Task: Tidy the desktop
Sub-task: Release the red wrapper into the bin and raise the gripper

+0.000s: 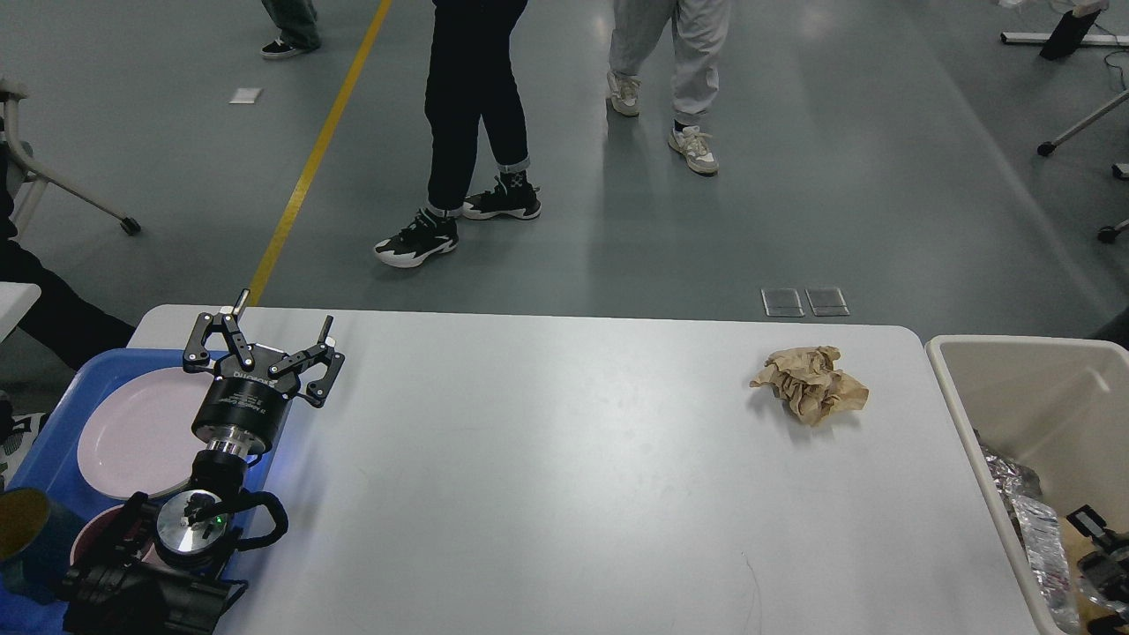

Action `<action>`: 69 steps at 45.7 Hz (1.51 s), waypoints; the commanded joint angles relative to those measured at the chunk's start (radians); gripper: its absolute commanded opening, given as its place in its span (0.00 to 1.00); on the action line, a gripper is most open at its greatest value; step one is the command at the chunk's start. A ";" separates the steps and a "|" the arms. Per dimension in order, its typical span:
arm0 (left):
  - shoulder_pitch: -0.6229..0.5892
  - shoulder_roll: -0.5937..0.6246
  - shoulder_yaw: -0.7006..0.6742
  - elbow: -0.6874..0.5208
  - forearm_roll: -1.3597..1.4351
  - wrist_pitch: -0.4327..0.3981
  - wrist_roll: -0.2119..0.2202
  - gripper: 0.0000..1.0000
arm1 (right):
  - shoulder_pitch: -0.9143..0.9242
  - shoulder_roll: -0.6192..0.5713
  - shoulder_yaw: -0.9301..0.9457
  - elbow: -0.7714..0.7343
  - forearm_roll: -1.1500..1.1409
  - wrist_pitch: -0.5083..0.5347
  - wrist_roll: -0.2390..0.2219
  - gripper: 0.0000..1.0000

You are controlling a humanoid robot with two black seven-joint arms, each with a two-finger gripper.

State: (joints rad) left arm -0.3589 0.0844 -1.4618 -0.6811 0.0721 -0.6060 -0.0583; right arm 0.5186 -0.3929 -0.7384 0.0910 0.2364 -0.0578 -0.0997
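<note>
**Nearly there: one scrap of paper left on the desk**

Now, the big picture first: the white desktop [547,476] fills much of the lower half of the view, and it is almost bare. Off its right end sits the beige bin [948,397], with crinkled foil [1028,520] already lying inside. At the left end, the blue tray [53,441] holds a pale pink plate [132,432], a second dish partly hidden behind the arm, and a dark cup with a yellow inside [22,538] at the near corner.

So what's left? One crumpled ball of brown paper [810,382], resting on the desktop toward the far right, near the bin but not touching it. That looks like the last item to clear.

And the left gripper [269,348]: it hangs over the tray's right edge, fingers spread wide, holding nothing. It sits well apart from the paper. A dark part shows down inside the bin at the lower right corner, possibly the right arm, but I cannot tell how its fingers stand.

My read: dishes sorted, rubbish step in hand. The next move calls for a reach to the paper, a closing pinch on that loose, springy wad, a lift, then a short carry over the bin's rim. The right side looks far better placed for it.
</note>
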 commanded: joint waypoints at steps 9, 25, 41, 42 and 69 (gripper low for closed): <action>0.000 0.000 0.000 0.000 0.000 0.000 0.000 0.97 | 0.008 -0.006 -0.001 0.004 0.000 -0.002 0.000 1.00; 0.000 0.000 0.000 0.000 0.000 0.000 0.000 0.97 | 0.151 -0.099 -0.061 0.061 -0.026 0.185 -0.011 1.00; 0.000 0.000 0.000 0.000 0.000 0.000 0.000 0.97 | 0.817 -0.161 -0.508 0.596 -0.215 0.469 -0.015 1.00; 0.000 0.000 0.000 0.000 0.000 0.000 0.000 0.97 | 0.863 -0.156 -0.539 0.642 -0.215 0.478 -0.014 1.00; 0.000 0.000 0.000 0.000 0.000 0.000 0.000 0.97 | 1.738 0.127 -0.645 1.292 -0.193 0.964 -0.011 1.00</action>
State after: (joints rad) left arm -0.3590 0.0844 -1.4618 -0.6811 0.0719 -0.6059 -0.0583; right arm 2.1393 -0.2853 -1.3897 1.2643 0.0404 0.9105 -0.1139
